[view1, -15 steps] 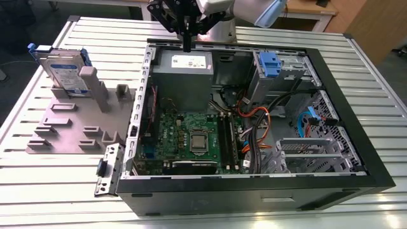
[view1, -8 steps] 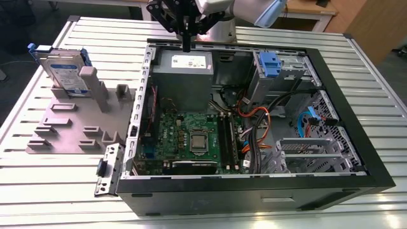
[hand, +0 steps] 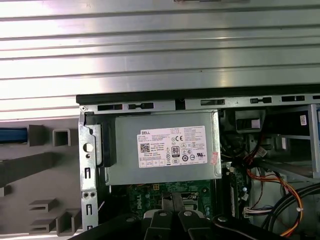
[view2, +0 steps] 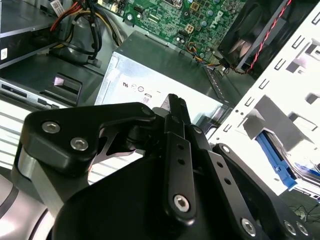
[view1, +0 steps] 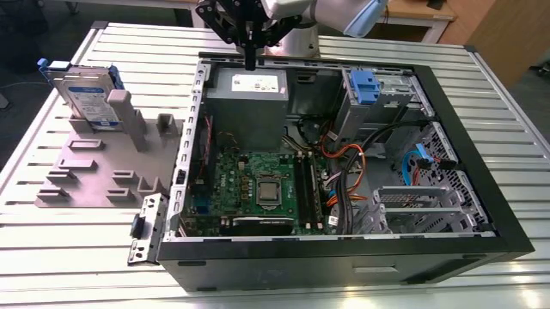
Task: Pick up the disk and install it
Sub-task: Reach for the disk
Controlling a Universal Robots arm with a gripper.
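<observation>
gripper (view2: 176, 104) | jaws pressed together | above grey metal box (view2: 150, 70) | green board (view2: 200, 20), black fan (view2: 245, 35) beyond

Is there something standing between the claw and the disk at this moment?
Yes. The claw hangs over the grey power supply box, and the disk stands upright in the grey holder on the exterior view's left. The case's side wall rises between them, and a tall holder post stands beside the disk.
</observation>
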